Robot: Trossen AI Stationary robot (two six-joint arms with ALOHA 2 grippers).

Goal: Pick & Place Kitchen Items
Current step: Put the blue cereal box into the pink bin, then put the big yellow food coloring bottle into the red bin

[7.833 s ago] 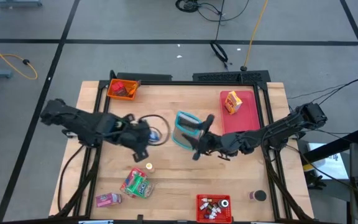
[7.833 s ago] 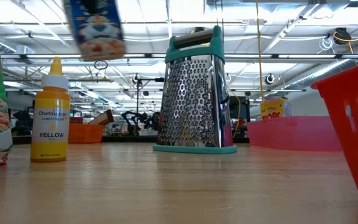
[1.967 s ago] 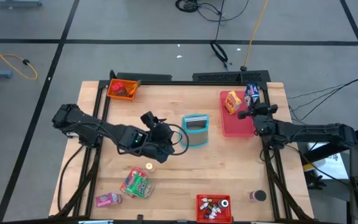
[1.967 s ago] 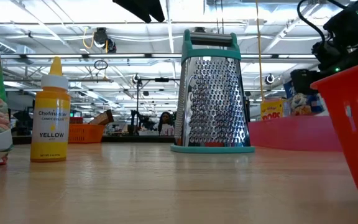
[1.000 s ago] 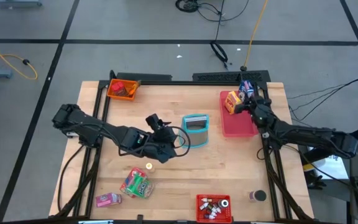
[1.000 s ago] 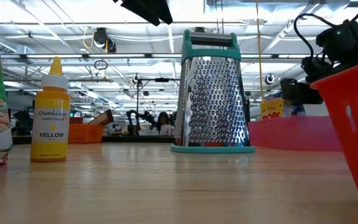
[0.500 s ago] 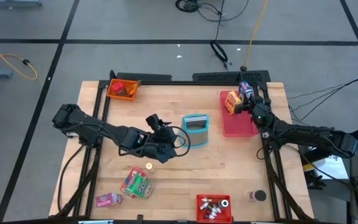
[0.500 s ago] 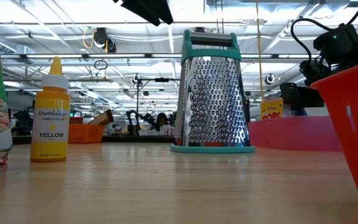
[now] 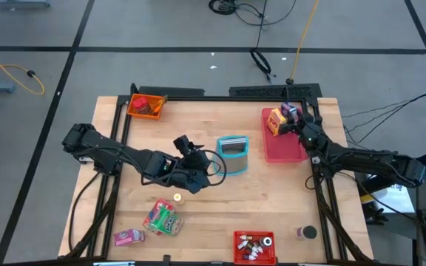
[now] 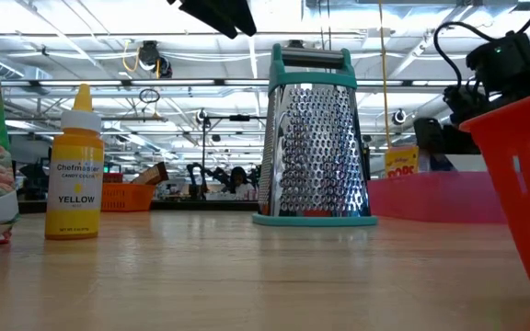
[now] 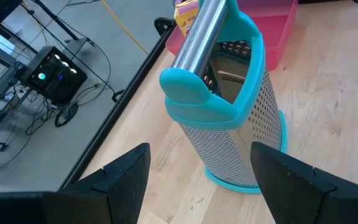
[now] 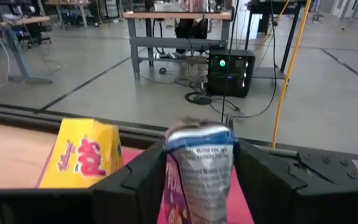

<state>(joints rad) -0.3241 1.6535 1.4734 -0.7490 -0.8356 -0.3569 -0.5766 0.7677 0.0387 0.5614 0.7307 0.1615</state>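
From above, the pink tray (image 9: 285,144) sits at the far right of the wooden surface (image 9: 272,199), and in it stands a yellow snack box (image 9: 275,122). The right claw (image 9: 296,120) is over the tray's far corner with a blue packet (image 9: 290,111) between its fingers, just beside the yellow box. The left claw (image 9: 214,164) is near the middle, its fingers apart and holding nothing, next to the teal grater (image 9: 233,151). An orange bin (image 9: 146,106) at the far left corner holds red things. A red bin (image 9: 254,247) at the near edge holds tiny bottles. A green packet (image 9: 163,219), a pink packet (image 9: 129,236) and a small yellow bottle (image 9: 177,198) lie on the surface near the front left. From table height, the grater (image 10: 313,138) stands upright, with the yellow bottle (image 10: 74,165) to one side and the red bin (image 10: 521,175) to the other. From the left wrist, the grater (image 11: 225,99) stands between the spread fingers. From the right wrist, the blue packet (image 12: 197,168) sits between the two fingers, but I cannot tell if they squeeze it; the yellow box (image 12: 82,155) stands beside it.
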